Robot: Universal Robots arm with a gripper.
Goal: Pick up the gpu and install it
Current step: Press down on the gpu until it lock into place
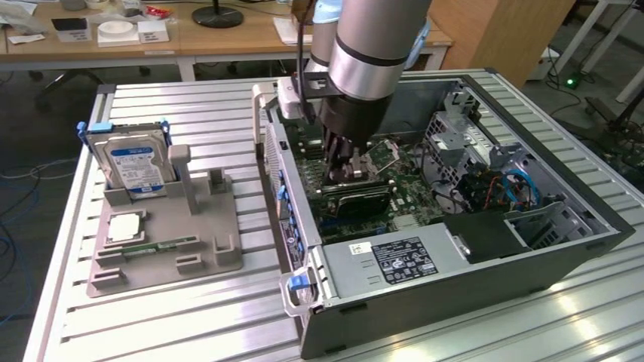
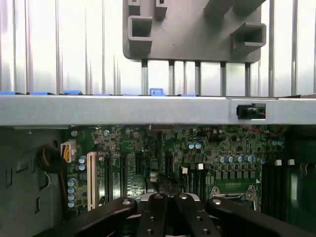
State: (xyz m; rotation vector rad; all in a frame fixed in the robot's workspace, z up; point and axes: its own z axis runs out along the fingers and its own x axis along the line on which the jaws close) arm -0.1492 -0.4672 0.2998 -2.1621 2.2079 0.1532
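Reaching down into the open computer case [image 1: 563,249], my gripper [image 1: 348,162] hangs just above the green motherboard [image 2: 207,148]. Its fingers [image 2: 158,212] are drawn together, though I cannot tell what, if anything, sits between them. I can make out the gpu. Inside the case lie the motherboard, a power supply [image 1: 397,264] and cables. Beside the case on the slatted worktop [image 1: 181,324], a grey holder tray [image 1: 161,256] carries an upright hard drive [image 1: 136,167].
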